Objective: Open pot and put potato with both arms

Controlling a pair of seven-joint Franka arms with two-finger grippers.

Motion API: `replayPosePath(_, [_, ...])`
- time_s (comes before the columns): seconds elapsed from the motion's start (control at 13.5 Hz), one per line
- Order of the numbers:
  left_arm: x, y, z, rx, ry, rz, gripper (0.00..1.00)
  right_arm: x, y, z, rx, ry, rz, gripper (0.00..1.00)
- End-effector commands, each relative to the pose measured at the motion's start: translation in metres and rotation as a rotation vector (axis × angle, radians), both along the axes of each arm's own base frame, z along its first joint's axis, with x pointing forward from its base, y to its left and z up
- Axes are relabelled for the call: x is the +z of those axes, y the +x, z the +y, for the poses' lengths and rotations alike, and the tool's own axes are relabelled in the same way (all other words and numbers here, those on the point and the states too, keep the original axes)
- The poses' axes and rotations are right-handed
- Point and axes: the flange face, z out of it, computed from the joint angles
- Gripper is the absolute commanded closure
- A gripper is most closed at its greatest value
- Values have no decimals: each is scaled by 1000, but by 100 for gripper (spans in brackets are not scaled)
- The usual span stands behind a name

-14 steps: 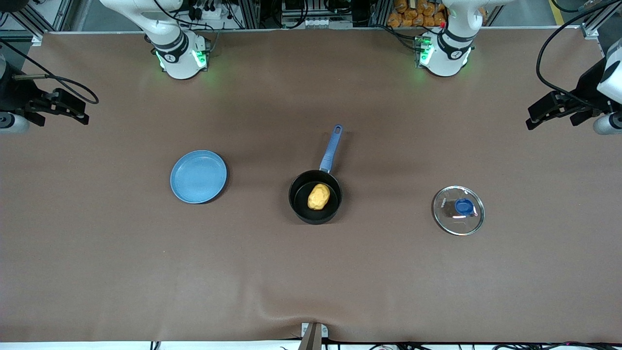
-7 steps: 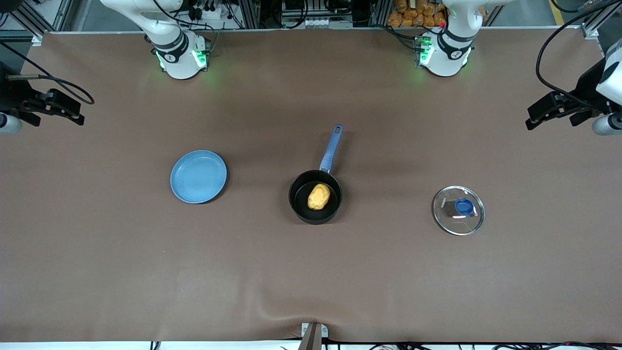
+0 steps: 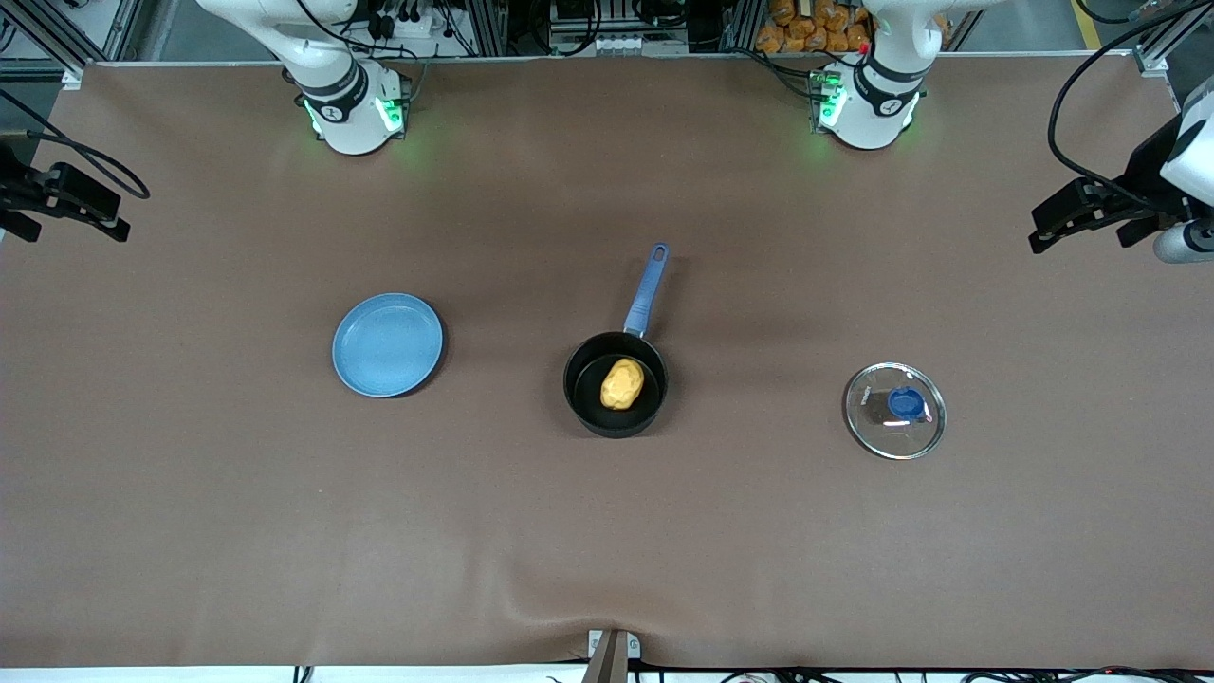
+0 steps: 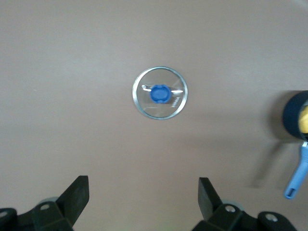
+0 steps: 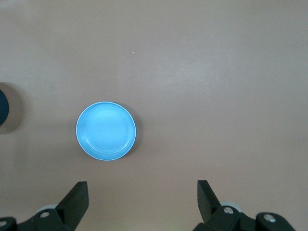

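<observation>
Table cover (image 3: 237, 531): matt brown sheet, wrinkled at the front edge. Pot (image 3: 580, 398): matt black, blue plastic-looking handle. Potato (image 3: 622, 384): dull yellow, lumpy skin. Lid (image 3: 868, 427): clear glass, glossy, blue knob at 12 o'clock. Plate (image 3: 387, 343): smooth blue, slight sheen.

Left wrist view's edge crops pot (image 4: 293, 114), seemingly half.

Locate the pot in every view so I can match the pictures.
Front view: the pot sits mid-table, potato inside, between the blue plate and the glass lid.
Left wrist view: the pot is cut by the picture's edge, its blue handle showing.
Right wrist view: only a dark sliver at the edge.
Shared landmark: the pot's black rim.
</observation>
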Motion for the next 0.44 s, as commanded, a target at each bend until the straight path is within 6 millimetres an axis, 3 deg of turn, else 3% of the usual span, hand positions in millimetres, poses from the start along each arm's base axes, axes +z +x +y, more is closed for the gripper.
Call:
replayPosePath(0.0, [6,-4,1,-19,33,-11,0,15,-5,-2,3,-17,-25,0])
replayPosePath(0.37, [7,-9,4,-16,35,9,0,21,-6,-3,-2,-16,-36,0])
